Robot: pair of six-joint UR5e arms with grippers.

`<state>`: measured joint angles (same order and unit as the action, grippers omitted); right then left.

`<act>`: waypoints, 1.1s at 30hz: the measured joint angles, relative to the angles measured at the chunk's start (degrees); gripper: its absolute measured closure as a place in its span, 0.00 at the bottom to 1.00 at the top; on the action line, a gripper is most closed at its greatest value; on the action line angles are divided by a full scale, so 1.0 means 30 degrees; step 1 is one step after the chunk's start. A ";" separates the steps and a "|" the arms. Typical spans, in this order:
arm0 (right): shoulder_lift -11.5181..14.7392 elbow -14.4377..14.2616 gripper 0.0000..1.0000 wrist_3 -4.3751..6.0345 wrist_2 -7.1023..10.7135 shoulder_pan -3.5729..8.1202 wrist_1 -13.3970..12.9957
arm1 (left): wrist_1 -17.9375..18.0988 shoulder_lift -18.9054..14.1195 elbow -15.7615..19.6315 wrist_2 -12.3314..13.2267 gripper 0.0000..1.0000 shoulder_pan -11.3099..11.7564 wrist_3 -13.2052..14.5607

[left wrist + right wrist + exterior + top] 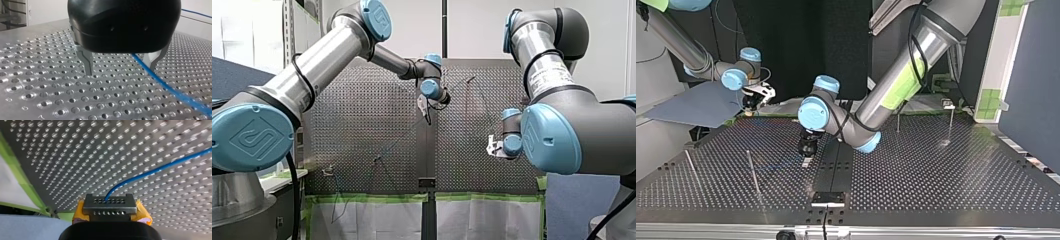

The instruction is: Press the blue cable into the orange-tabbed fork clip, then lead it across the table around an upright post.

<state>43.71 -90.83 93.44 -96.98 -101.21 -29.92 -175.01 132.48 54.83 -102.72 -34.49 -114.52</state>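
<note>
The left hand (pixel 120 68) is being held wide open, gripping nothing, just above the dimpled metal worktop (pixel 37 82). The thin, smooth blue cable (pixel 163 83) is lying between its tapered metal fingers (pixel 86 62), nearer one. Elsewhere a holed metal block, with the cable running from it, is being pinched between the yellow pads (pixel 142 211) of the right hand (pixel 110 203). Centring before closing is being advised.

wall: white (pixel 482 25) | partition: blue (pixel 232 75) | tape: green (pixel 362 198) | backdrop: black (pixel 786 40)
</note>
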 joint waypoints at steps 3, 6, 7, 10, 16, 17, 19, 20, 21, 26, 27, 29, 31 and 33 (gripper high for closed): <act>-0.0463 -0.0002 1.00 -0.0021 0.0006 0.0210 -0.0369 | 0.0003 0.0000 0.0000 -0.0036 0.00 0.0000 0.0001; -0.0982 -0.0002 1.00 -0.0039 0.0019 0.0391 -0.0777 | 0.0000 0.0000 0.0000 -0.0081 0.00 -0.0009 0.0001; -0.1152 -0.0002 1.00 -0.0043 0.0018 0.0436 -0.0882 | 0.0000 0.0001 0.0001 -0.0122 0.00 -0.0007 0.0005; -0.1725 0.0007 1.00 -0.0043 0.0022 0.0600 -0.1239 | 0.0001 0.0000 0.0000 -0.0227 0.00 -0.0007 0.0019; -0.2620 0.0010 1.00 -0.0033 0.0054 0.1006 -0.1857 | 0.0003 -0.0001 0.0003 -0.0300 0.00 -0.0006 0.0029; -0.2684 0.0009 1.00 -0.0031 0.0061 0.1066 -0.1930 | 0.0004 -0.0001 0.0002 -0.0303 0.00 -0.0006 0.0030; -0.2773 0.0010 1.00 -0.0017 0.0080 0.1193 -0.2108 | 0.0004 -0.0001 0.0001 -0.0308 0.00 -0.0001 0.0030; -0.2799 0.0007 1.00 -0.0009 0.0084 0.1246 -0.2182 | 0.0004 -0.0001 0.0001 -0.0310 0.00 -0.0001 0.0030; -0.2844 0.0011 1.00 0.0003 0.0089 0.1315 -0.2291 | 0.0004 -0.0001 0.0001 -0.0311 0.00 0.0000 0.0030; -0.3320 0.0017 1.00 0.0097 0.0094 0.1626 -0.2855 | 0.0004 -0.0001 0.0002 -0.0312 0.00 0.0045 0.0031; -0.3501 0.0018 1.00 0.0116 0.0089 0.1699 -0.3013 | 0.0004 -0.0001 0.0001 -0.0312 0.00 0.0055 0.0031; -0.3821 0.0021 1.00 0.0133 0.0073 0.1799 -0.3251 | 0.0004 0.0000 0.0000 -0.0312 0.00 0.0076 0.0031; -0.4234 0.0042 1.00 0.0147 0.0072 0.1888 -0.3561 | 0.0004 0.0000 0.0000 -0.0312 0.00 0.0086 0.0031; -0.4637 0.0114 1.00 0.0154 0.0088 0.1991 -0.3850 | 0.0004 0.0000 0.0000 -0.0312 0.00 0.0095 0.0031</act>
<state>29.80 -90.48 93.90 -96.72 -95.24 -41.47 -175.00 132.48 54.83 -103.66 -34.21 -114.43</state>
